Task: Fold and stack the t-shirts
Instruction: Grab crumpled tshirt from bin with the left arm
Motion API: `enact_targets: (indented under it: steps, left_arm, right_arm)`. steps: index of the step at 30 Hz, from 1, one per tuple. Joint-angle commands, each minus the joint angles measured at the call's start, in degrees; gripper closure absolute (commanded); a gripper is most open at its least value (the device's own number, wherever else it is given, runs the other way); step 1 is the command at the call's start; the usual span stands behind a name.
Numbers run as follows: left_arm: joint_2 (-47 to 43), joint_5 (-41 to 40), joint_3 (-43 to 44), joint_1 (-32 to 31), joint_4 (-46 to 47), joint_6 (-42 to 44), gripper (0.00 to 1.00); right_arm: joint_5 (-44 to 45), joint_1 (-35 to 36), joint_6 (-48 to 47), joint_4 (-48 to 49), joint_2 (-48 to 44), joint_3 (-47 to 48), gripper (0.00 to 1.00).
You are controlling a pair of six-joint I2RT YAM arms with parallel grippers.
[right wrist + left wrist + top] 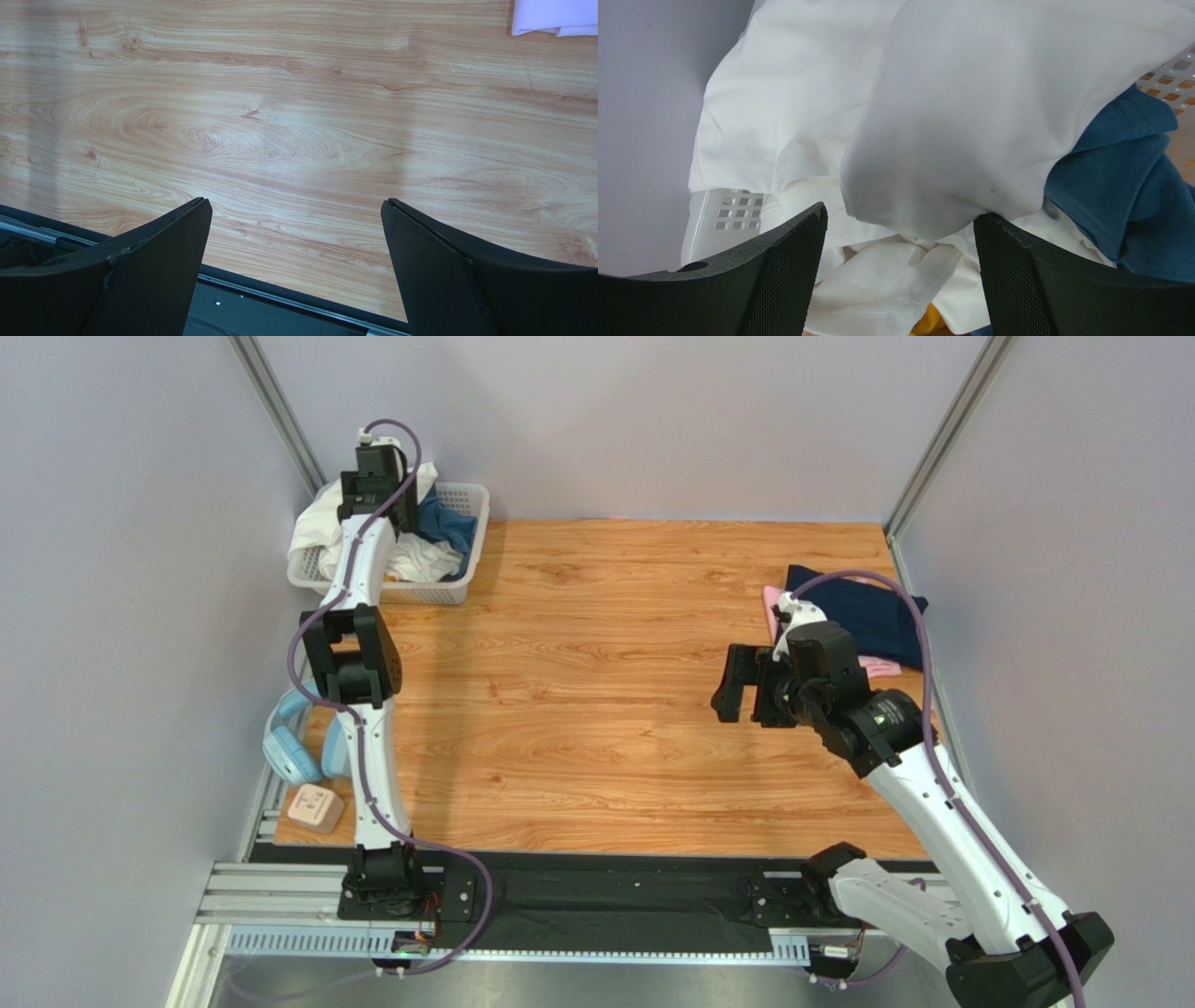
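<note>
The large white t-shirt (934, 105) lies heaped in the white basket (727, 213), with a teal-blue t-shirt (1123, 196) beside it and a bit of a yellow one (931, 323) underneath. My left gripper (899, 224) is open just above the white cloth, its right finger (1018, 273) touching a fold. From above, the left gripper (382, 501) hangs over the basket (456, 588). A folded navy t-shirt (856, 616) lies on a pink one (877, 668) at the right edge. My right gripper (748, 689) is open and empty above the table (295, 126), left of that stack.
Light-blue headphones (295, 742) and a small beige box (316, 808) lie at the table's left front corner. Grey walls close in the left, back and right. A corner of pale cloth (554, 17) shows in the right wrist view. A black rail runs along the front edge.
</note>
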Motion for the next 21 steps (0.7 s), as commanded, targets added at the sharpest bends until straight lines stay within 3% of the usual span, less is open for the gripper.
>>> enact_targets:
  steps: [1, 3, 9, 12, 13, 14, 16, 21]
  left_arm:
    - [1.16, -0.27, 3.17, 0.04, 4.68, 1.78, 0.14]
    - [1.34, -0.26, 3.08, 0.21, 5.73, 2.48, 0.12]
    - [2.13, -1.23, 3.34, 1.09, 6.70, 2.75, 0.22]
    - [2.13, -1.50, 3.08, 1.79, 6.35, 1.79, 0.63]
    - [1.96, -1.50, 2.99, 1.80, 6.26, 1.78, 0.88]
    - [1.69, -1.23, 2.64, 1.80, 6.09, 1.78, 0.99]
    - [0.30, -0.27, 1.94, 1.88, 5.30, 0.91, 1.00]
    - [-8.05, 8.68, -11.05, 1.45, 5.38, -3.83, 1.00]
  right_arm:
    - [-2.68, 0.28, 0.74, 0.56, -1.18, -0.19, 0.00]
    - [-3.04, 0.37, 0.74, 0.65, -1.35, -0.28, 0.00]
    - [-4.00, 0.46, 0.83, -0.05, -2.58, -0.45, 0.00]
    - [-4.18, 0.45, 0.83, -0.49, -3.55, -0.71, 0.00]
    - [-4.27, 0.37, 0.92, -0.67, -3.73, -0.80, 0.00]
    - [-4.35, 0.45, 1.01, -0.76, -3.99, -0.89, 0.00]
    - [-4.62, 0.46, 1.18, -0.76, -4.43, -1.24, 0.00]
    - [-5.32, 0.54, 1.45, -0.58, -5.04, -1.16, 0.00]
